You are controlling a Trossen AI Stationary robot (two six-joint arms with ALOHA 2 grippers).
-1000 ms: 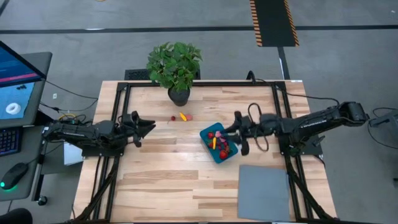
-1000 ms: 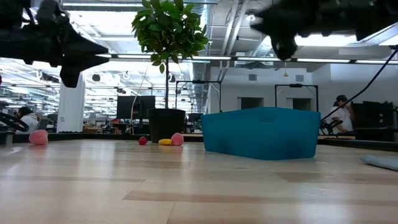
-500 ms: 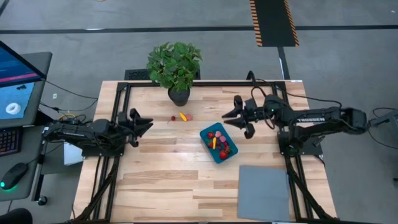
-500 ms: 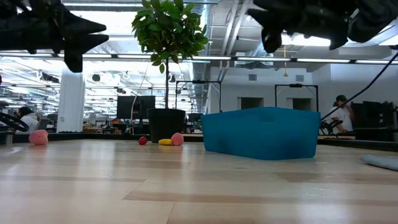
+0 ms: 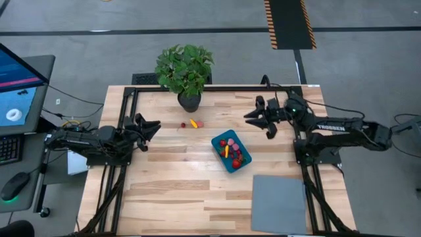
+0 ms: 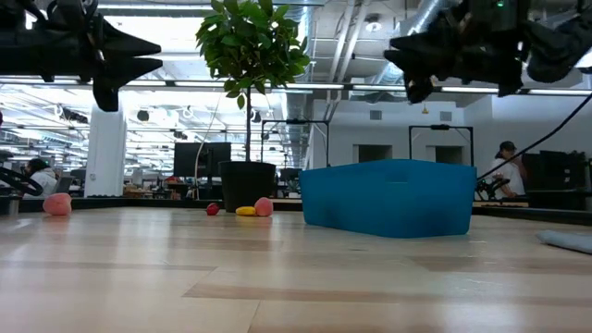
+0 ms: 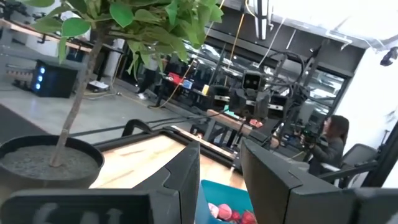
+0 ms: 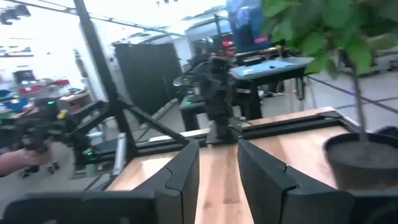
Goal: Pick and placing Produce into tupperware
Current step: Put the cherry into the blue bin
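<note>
Tupperware (image 5: 231, 151), teal-blue, sits mid-tabletop (image 5: 171, 197) holding red and yellow produce (image 5: 229, 149); three more pieces (image 5: 193, 123) lie near the potted plant (image 5: 185, 72). Right gripper (image 5: 258, 120) hovers beside the tub, released and empty. Left gripper (image 5: 148, 128) waits well apart, released.
</note>
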